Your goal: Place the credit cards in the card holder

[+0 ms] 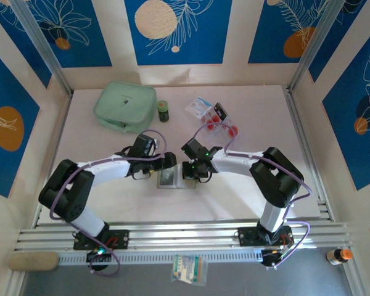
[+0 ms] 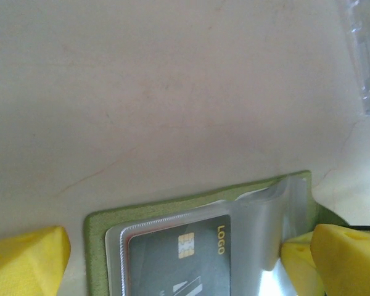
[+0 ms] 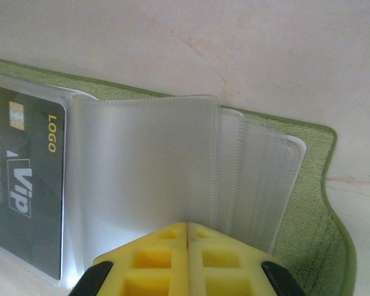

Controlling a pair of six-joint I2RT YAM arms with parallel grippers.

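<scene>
So the olive-green card holder (image 1: 171,179) is lying open on the white table (image 1: 246,197), right between the two arms, with a black card (image 3: 24,185) marked LOGO and VIP sitting in one of its clear sleeves (image 3: 142,160). The right gripper (image 3: 186,256) has its yellow fingers pressed tight together at the near edge of those sleeves (can't tell if it's actually nipping one), while the left gripper (image 2: 185,262) hangs over the holder's other side, fingers spread wide. A clear plastic bag with red items in it is further back, well apart from the holder, with a mint-green pouch (image 1: 124,106) off to its left.
</scene>
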